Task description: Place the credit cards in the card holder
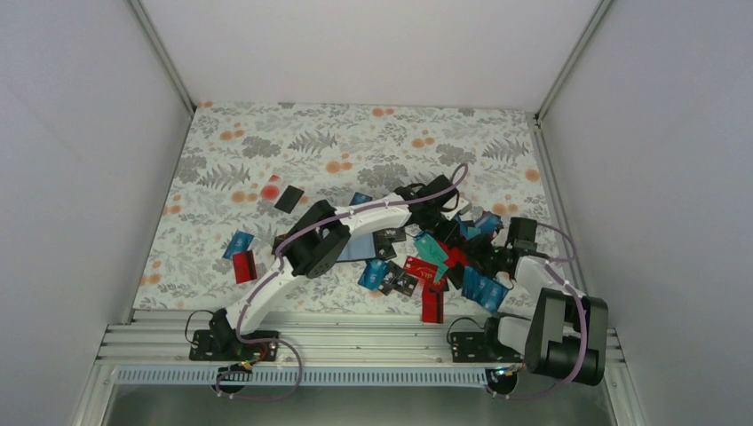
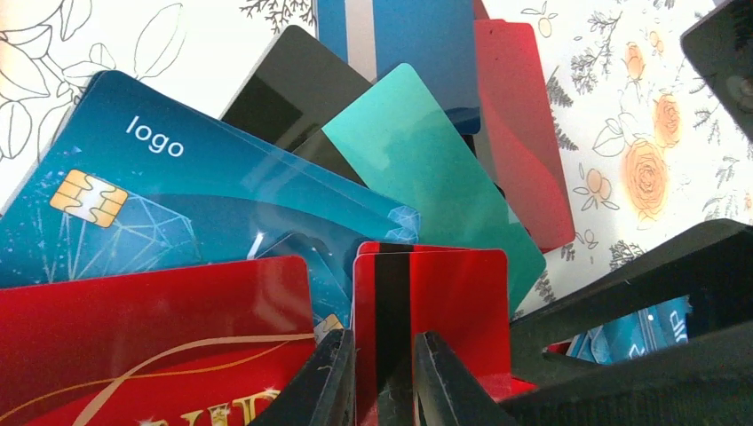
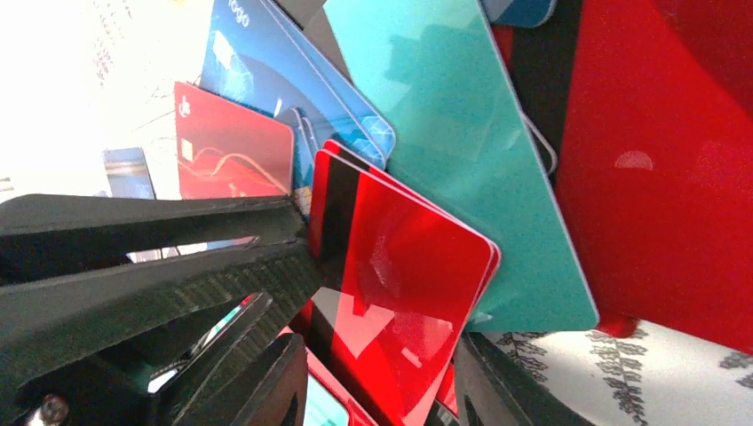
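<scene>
From above we see the credit cards heaped on the floral surface toward 4 o'clock from its middle, where both arms meet over them. A blue card and a red card lie just beside each other, apart from the heap at 8 o'clock, and a plain black rectangle lies right beside a pale card with red marks toward 10 o'clock. In the left wrist view the left fingers sit close together over a striped red card, red with a black stripe, which stands up toward 12 o'clock. A second red edge shows tight against it, so it may be two cards. Fanned behind it we see a teal card leaning toward 11 o'clock, a logo card in blue with a gold chip at 10 o'clock, a gold-ribbon red card at 9 o'clock and a dark card partly under the teal one. In the right wrist view the right fingers stand apart with the far end of the same striped red card between them; whether they press on it we cannot tell. The left fingers reach in there from 9 o'clock. We cannot pick out the card holder with certainty among the black shapes in the heap.
</scene>
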You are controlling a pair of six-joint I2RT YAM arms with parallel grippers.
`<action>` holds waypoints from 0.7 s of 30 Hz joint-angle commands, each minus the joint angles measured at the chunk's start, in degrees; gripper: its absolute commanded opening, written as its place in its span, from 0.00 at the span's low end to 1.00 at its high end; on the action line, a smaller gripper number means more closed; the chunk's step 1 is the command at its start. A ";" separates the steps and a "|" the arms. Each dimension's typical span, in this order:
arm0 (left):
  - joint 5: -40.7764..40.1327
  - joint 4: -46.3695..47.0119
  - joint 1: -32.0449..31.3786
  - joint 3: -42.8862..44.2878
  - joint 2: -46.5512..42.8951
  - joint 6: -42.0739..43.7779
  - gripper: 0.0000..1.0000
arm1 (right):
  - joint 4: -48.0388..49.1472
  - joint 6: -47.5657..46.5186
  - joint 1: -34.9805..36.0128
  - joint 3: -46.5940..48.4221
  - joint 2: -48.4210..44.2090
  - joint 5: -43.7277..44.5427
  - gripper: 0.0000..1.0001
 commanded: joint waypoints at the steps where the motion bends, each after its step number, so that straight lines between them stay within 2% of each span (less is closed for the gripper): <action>1: 1.49 -3.55 -0.58 -3.84 2.40 0.71 0.18 | 1.54 -0.47 -0.43 -1.56 -0.09 -0.04 0.42; 13: 6.95 0.14 -0.55 -6.19 2.52 -1.52 0.18 | 4.45 -1.11 -0.55 -0.46 -3.57 -5.29 0.33; 21: 9.13 0.05 -0.52 -4.95 1.79 -3.08 0.18 | 3.80 -1.96 -0.56 1.23 -5.28 -5.22 0.27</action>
